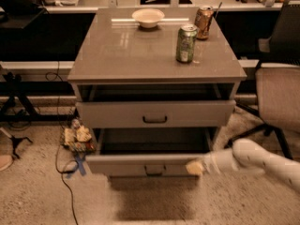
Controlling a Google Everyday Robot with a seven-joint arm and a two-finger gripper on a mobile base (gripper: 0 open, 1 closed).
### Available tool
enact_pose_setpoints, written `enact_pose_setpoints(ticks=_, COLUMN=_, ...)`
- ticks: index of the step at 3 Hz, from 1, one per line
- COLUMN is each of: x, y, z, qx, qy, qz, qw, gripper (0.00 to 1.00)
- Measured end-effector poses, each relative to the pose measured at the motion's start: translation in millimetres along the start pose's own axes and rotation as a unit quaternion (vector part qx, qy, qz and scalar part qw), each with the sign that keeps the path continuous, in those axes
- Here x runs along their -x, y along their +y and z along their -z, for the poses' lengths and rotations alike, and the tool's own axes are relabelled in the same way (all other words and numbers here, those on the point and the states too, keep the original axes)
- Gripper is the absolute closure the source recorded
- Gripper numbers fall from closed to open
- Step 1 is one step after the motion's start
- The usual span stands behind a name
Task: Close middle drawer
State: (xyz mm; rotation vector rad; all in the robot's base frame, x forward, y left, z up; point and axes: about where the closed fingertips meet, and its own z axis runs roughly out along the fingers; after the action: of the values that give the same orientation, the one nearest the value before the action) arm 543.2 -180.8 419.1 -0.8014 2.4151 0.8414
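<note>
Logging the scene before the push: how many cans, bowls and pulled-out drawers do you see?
Cans: 2 (green soda can, copper-brown can)
Bowls: 1 (cream round bowl)
Pulled-out drawers: 2 (taller-fronted grey drawer, grey middle drawer)
Total: 5
The gripper is at the middle drawer's front, right end.

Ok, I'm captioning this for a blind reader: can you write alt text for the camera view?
A robot arm's hand is at the right end of the front of the middle drawer, which stands pulled out of a grey cabinet. On its top sit a bowl, a green can and a brown can.
</note>
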Motion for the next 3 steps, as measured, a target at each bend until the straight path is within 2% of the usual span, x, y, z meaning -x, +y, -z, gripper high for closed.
enact_pose_setpoints(ticks=1, x=-2, y=2, z=0, qx=0.0, qy=0.0, qz=0.0, qw=1.0, gripper=1.0)
enact_pose_setpoints(ticks=2, x=71, y=-25, z=-23, qx=-0.01, qy=-0.078, qz=0.011, qw=0.9968, gripper=1.0)
enact_pose_setpoints(ticks=3, x=103, y=-35, z=-36, qx=-0.012, qy=-0.113, qz=0.014, qw=0.9934, gripper=1.0)
